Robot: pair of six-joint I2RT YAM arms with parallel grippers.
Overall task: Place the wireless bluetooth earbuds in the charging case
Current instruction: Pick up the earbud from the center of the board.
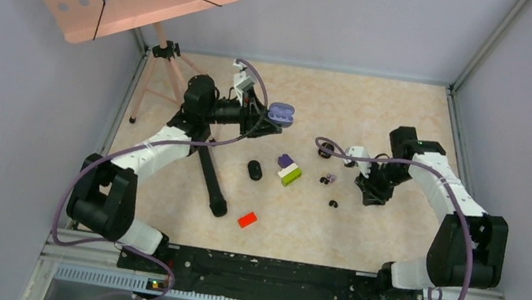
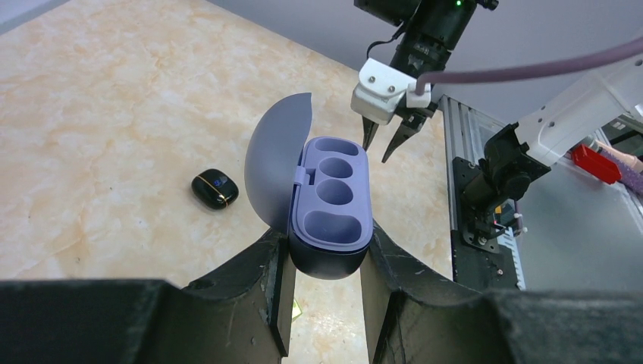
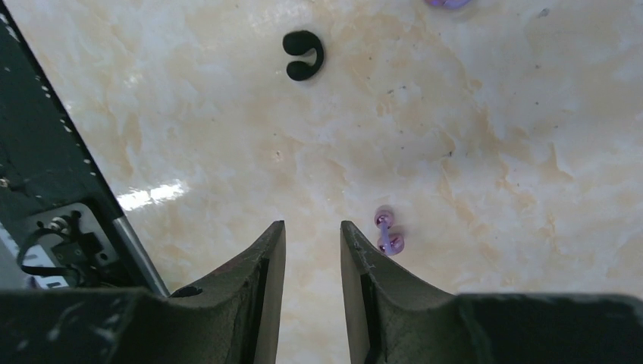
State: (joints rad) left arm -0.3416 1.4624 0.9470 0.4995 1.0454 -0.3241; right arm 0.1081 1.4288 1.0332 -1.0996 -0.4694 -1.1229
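Observation:
My left gripper [image 2: 326, 235] is shut on the open pale purple charging case [image 2: 331, 199] and holds it above the table with its lid up. Its wells are empty. In the top view the case [image 1: 282, 113] is at the back middle, at my left gripper [image 1: 268, 115]. My right gripper [image 3: 312, 227] is open with a narrow gap and empty, low over the table. A pale purple earbud [image 3: 388, 232] lies just outside its right finger. A black earbud [image 3: 303, 54] lies further ahead; it also shows in the top view [image 1: 333, 203]. Another purple earbud [image 1: 328, 178] lies nearby.
A closed glossy black case [image 2: 214, 189] lies on the table, seen from above [image 1: 254, 170] beside a purple, white and green block [image 1: 288, 169]. A red block [image 1: 247, 219] lies nearer. A black microphone lies on the left side. A small dark thing [image 1: 324, 151] lies behind the earbuds.

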